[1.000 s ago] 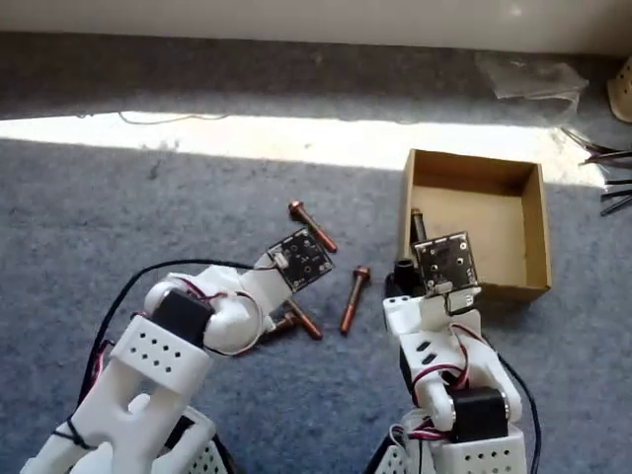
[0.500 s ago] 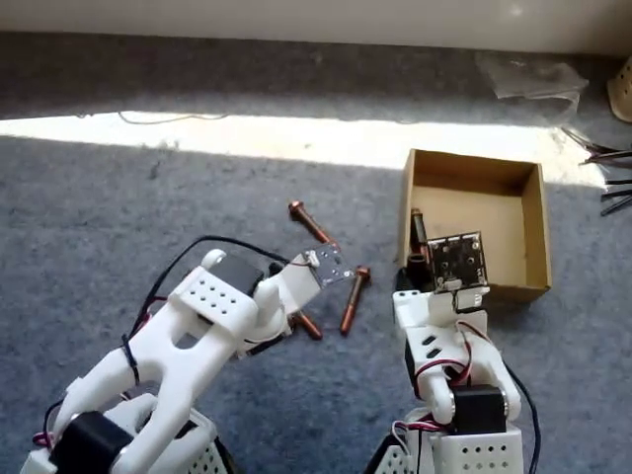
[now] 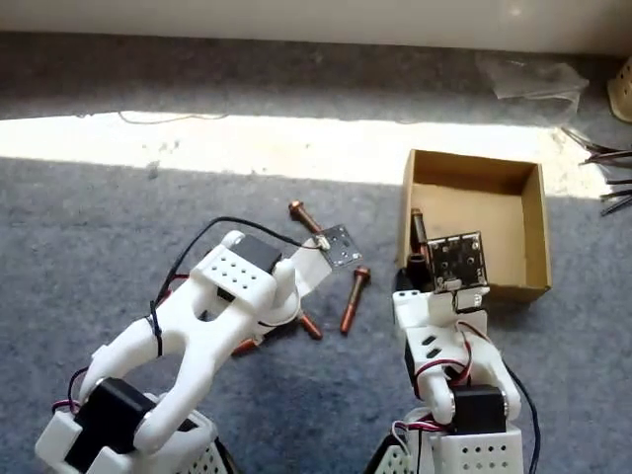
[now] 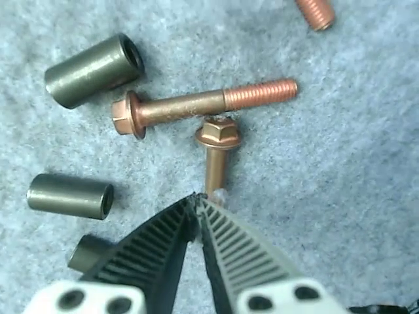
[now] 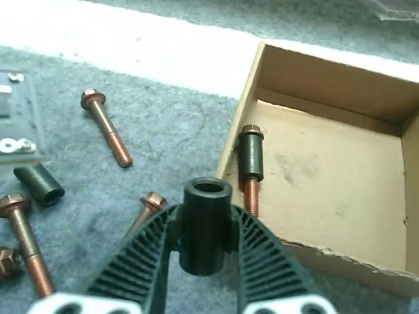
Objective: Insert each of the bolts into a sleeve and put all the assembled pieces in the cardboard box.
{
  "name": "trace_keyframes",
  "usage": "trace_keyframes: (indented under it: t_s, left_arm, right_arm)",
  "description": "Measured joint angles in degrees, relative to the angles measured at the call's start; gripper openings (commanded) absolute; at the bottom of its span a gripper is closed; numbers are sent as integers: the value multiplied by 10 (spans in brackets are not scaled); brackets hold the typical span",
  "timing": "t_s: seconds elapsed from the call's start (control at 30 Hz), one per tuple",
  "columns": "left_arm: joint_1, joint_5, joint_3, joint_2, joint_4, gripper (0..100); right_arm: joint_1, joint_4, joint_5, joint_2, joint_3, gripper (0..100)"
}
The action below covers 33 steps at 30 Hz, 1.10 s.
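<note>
While my right gripper (image 5: pixel 206 237) is clamped on a dark sleeve (image 5: pixel 207 208), holding it upright with its bore open to the top, my left gripper (image 4: pixel 196 204) has its ribbed fingers pressed together, with nothing between them as far as I can tell. Just beyond the left fingertips the nearest bolt (image 4: pixel 215 163) lies on the grey carpet (image 4: pixel 340 183). Its shank end sits right at the tips, and I cannot tell whether it touches them. Its long axis runs straight away from me, with the hex head at the far end. My fingers would close across that shank, so I judge that the coming move calls for opening, easing forward and closing on it. The left gripper is by far the nearer of the two to this bolt. Past the head a second bolt (image 4: pixel 196 108) lies crosswise, nearly touching it. Three loose sleeves (image 4: pixel 71 195) rest off to one side. Farther out from the right gripper, the cardboard box (image 5: pixel 327 82) stands just beyond the held sleeve, and one assembled piece (image 5: pixel 251 157) lies inside against a side wall.
</note>
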Motion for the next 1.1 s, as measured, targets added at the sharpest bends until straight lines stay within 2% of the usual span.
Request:
trace_keyframes:
  t_s: [0.63, 0.83, 1.0, 1.1]
  left_arm:
    - [22, -56, 4, 0, -11, 85]
    - [21, -69, 20, 1, -50, 85]
    - [24, -69, 21, 1, -49, 147]
    - [22, -69, 21, 1, -49, 141]
  right_arm:
    - [0, 0, 0, 0, 0, 22]
    - [0, 0, 0, 0, 0, 22]
    - [0, 0, 0, 0, 0, 22]
    - [0, 0, 0, 0, 0, 22]
